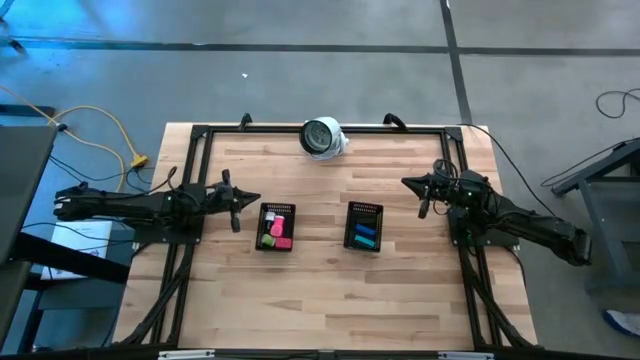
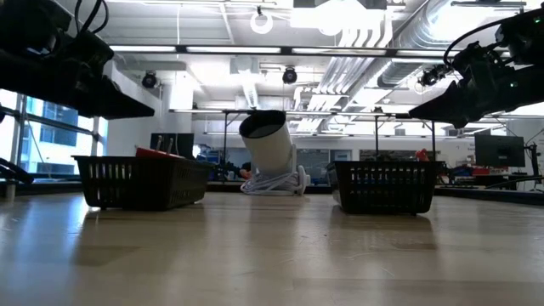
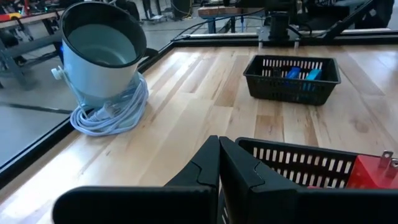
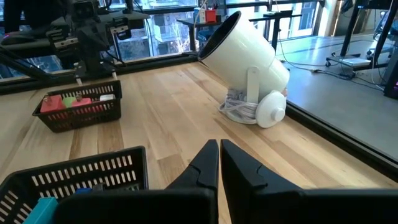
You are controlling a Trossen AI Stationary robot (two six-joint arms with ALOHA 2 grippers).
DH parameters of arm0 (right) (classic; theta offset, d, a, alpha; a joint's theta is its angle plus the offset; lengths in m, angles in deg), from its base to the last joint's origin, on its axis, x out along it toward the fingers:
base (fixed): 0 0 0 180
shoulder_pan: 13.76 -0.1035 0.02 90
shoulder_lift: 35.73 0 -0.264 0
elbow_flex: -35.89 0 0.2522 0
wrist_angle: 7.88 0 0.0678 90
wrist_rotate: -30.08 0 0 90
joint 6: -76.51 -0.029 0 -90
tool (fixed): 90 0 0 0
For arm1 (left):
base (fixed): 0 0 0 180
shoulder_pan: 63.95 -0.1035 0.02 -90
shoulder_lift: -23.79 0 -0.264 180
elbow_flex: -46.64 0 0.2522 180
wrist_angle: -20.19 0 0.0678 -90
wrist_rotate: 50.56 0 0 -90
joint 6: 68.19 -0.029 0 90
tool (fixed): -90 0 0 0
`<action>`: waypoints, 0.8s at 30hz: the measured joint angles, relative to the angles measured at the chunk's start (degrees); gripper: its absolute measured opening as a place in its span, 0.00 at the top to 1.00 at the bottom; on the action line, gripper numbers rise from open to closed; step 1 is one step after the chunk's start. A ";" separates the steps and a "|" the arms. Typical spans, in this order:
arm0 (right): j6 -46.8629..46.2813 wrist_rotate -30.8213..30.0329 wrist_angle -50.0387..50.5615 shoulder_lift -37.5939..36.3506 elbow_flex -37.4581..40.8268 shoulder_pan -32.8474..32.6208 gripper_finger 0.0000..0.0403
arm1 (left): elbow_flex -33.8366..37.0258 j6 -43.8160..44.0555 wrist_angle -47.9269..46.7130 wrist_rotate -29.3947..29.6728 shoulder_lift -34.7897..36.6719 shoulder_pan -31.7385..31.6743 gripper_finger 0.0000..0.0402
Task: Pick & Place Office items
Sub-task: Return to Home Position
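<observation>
High view: left gripper [image 1: 252, 198], closed and empty, hangs just beside the tray [image 1: 277, 206] of pink pieces [image 1: 281, 241]; right gripper [image 1: 407, 182] likewise closed. A low swing home could clip that rim.

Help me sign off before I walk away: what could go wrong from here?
The left end effector, shut, hangs close to the left tray; a low sweep homeward might nudge it. A red piece stands above that tray's rim and might snag or tip out. The white round object sits on a loose cable at the far edge of the table; a bump could push it off.
</observation>
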 joint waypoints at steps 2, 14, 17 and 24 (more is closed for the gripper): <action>-0.01 0.00 -0.03 0.00 0.00 0.01 0.99 | 0.00 0.01 0.03 0.00 0.00 0.00 1.00; 0.01 0.00 -0.13 0.00 0.00 -0.01 0.99 | 0.00 0.01 0.18 -0.02 0.00 0.00 1.00; 0.01 0.00 -0.15 0.00 0.00 0.00 0.99 | 0.00 0.01 0.18 -0.02 0.00 0.00 1.00; 0.01 0.02 -0.15 0.00 0.00 0.01 0.99 | 0.00 0.01 -0.08 -0.13 5.59 0.11 1.00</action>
